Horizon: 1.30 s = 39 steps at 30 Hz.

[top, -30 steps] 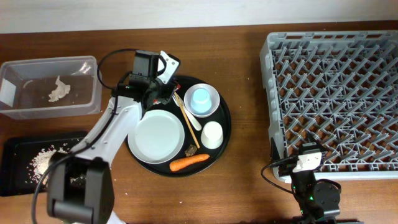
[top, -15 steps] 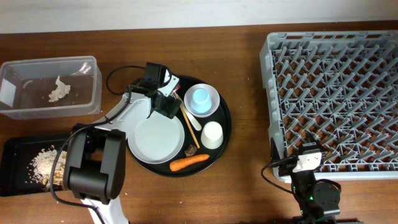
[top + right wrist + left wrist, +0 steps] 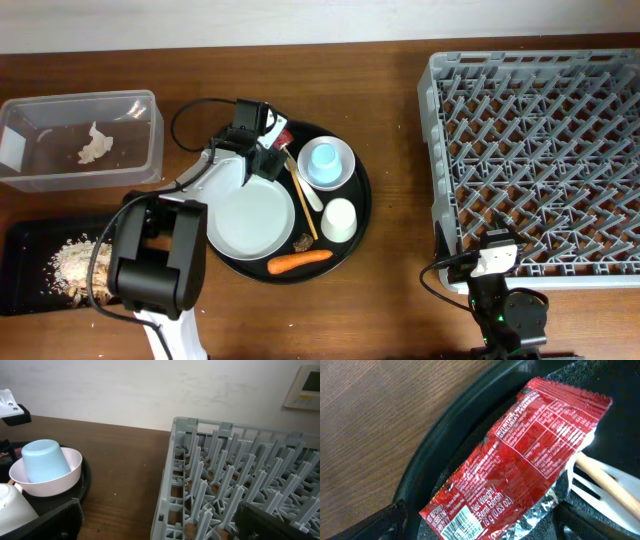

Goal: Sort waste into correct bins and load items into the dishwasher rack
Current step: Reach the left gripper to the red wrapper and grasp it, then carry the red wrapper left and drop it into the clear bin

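One plate (image 3: pixel 250 220), one bowl (image 3: pixel 346 170), two cups (image 3: pixel 322 158) (image 3: pixel 340 218), one carrot (image 3: pixel 300 263), one wrapper (image 3: pixel 520 460), two bins (image 3: pixel 50 150) (image 3: pixel 25 238).

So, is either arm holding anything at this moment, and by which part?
Nothing is held. The left gripper, jaws open, is over the red wrapper lying on the round tray; the right gripper is open, empty.

Open passage: bare surface (image 3: pixel 395 120) between round tray (image 3: pixel 364 190) and rack (image 3: pixel 540 150). Obstructed: red wrapper (image 3: pixel 520 460), lying against the tray's raised rim, with sticks (image 3: pixel 605 482) at one end; plate (image 3: pixel 250 220) and bowl (image 3: pixel 344 170) stand close by.
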Each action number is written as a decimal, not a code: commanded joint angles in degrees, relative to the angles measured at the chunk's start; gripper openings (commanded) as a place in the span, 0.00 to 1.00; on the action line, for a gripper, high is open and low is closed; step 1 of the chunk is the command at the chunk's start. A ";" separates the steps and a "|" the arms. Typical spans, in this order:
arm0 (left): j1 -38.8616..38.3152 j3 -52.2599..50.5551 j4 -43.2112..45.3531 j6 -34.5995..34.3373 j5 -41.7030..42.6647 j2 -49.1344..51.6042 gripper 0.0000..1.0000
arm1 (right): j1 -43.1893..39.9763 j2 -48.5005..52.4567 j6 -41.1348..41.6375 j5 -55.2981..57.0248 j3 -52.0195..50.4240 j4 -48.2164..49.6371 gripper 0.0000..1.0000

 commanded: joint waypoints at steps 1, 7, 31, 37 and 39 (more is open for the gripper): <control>0.42 -0.13 0.57 0.70 -0.50 1.46 0.78 | -0.37 -0.33 0.42 0.07 -0.31 -0.22 0.99; 0.39 -0.11 0.81 0.68 -0.50 1.44 0.34 | -0.37 -0.33 0.42 0.04 -0.31 -0.22 0.99; 17.81 -0.11 -5.75 -49.18 20.74 -10.08 0.98 | -0.37 -0.33 0.42 0.07 -0.31 -0.22 0.99; 17.66 -0.11 -6.16 -53.22 21.22 -8.44 0.97 | -0.37 -0.33 0.42 0.07 -0.31 -0.22 0.99; 17.66 -0.11 -6.40 -53.18 17.20 -6.38 0.94 | -0.37 -0.33 0.42 0.07 -0.31 -0.22 0.99</control>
